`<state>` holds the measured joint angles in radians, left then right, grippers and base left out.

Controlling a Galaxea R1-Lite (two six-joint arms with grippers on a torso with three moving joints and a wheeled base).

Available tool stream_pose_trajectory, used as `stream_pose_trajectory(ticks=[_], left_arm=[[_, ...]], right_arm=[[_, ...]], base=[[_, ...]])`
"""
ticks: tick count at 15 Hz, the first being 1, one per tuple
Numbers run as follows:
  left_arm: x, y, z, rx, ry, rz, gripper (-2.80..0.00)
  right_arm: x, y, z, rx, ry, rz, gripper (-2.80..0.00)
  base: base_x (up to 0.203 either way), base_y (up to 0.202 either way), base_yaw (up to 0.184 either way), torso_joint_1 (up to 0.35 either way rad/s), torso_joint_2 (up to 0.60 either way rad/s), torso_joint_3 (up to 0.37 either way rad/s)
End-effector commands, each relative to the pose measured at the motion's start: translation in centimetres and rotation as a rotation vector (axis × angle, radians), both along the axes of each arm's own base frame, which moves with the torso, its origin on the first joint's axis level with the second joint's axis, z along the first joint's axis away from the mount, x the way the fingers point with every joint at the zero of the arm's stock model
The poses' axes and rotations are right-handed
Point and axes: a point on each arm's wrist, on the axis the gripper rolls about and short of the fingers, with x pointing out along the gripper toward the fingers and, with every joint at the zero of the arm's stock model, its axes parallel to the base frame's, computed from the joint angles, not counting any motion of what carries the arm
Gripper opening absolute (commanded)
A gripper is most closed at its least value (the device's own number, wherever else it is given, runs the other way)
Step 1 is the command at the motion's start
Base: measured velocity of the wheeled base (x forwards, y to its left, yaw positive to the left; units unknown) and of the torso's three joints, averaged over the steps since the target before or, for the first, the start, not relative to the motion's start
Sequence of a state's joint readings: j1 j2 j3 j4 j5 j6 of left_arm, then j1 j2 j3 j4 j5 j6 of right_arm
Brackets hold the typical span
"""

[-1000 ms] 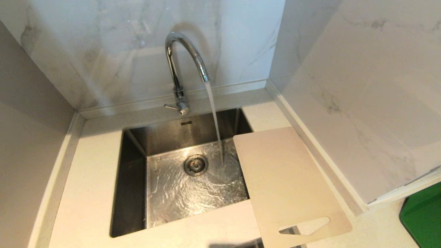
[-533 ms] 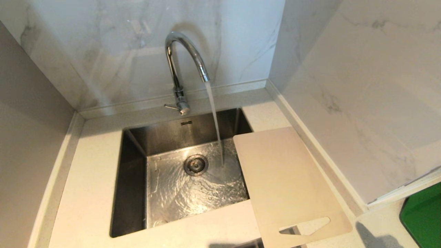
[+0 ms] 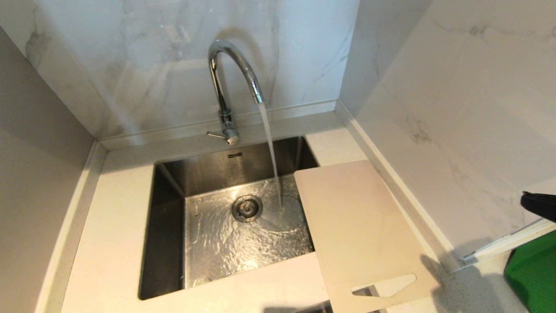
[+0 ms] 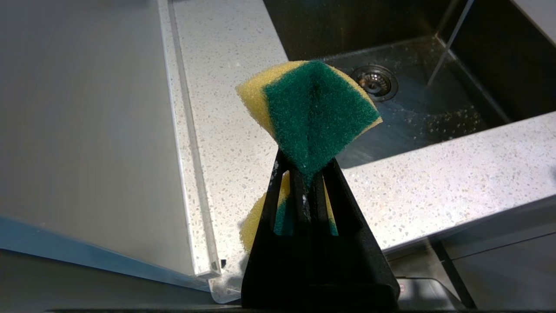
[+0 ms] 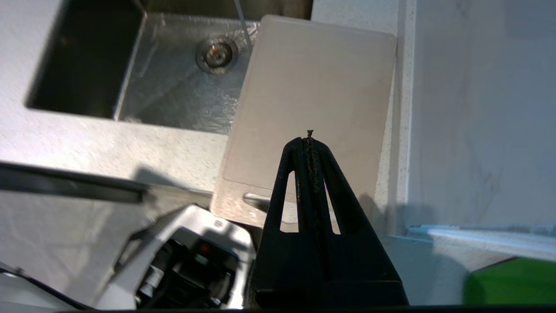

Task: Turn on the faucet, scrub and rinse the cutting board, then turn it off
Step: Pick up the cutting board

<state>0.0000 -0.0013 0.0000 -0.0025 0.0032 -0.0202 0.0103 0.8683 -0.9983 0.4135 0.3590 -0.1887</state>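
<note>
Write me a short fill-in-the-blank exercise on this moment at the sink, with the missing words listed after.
1. Water from the faucet lands in the ____.
2. The left gripper is shut on a yellow and green ____.
3. The right gripper, above the cutting board, holds ____.
4. The board's far corner hangs over the sink, and its handle slot is at the ____ end.

Missing words: sink; sponge; nothing; near
</note>
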Motion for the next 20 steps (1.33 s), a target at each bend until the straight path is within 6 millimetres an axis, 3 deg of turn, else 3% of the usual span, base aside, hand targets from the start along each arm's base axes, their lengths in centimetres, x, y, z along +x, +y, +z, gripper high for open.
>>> stream_pose_trajectory(ticks=[1, 6, 14, 20], left_arm=[[0.0, 0.0, 0.0, 0.0, 0.001, 0.0, -2.8], [0.0, 0.0, -0.1, 0.0, 0.002, 0.0, -2.8], [0.0, 0.0, 0.0, 0.0, 0.001, 0.0, -2.8], [0.0, 0.0, -0.1, 0.0, 0.002, 0.0, -2.8]], right_arm=[[3.3, 0.1, -0.5, -0.067, 0.074, 0.033, -2.8], [6.0, 1.3, -1.8, -0.198, 0.143, 0.16, -2.8], [9.0, 2.2, -4.6, -0.536, 0.323, 0.217, -2.8], [11.6, 5.5, -6.6, -0.682, 0.403, 0.295, -2.8]], base=[[0.0, 0.0, 0.0, 0.0, 0.0, 0.0], [0.0, 0.0, 0.0, 0.0, 0.0, 0.0], [0.0, 0.0, 0.0, 0.0, 0.0, 0.0], [0.0, 0.0, 0.0, 0.0, 0.0, 0.0]])
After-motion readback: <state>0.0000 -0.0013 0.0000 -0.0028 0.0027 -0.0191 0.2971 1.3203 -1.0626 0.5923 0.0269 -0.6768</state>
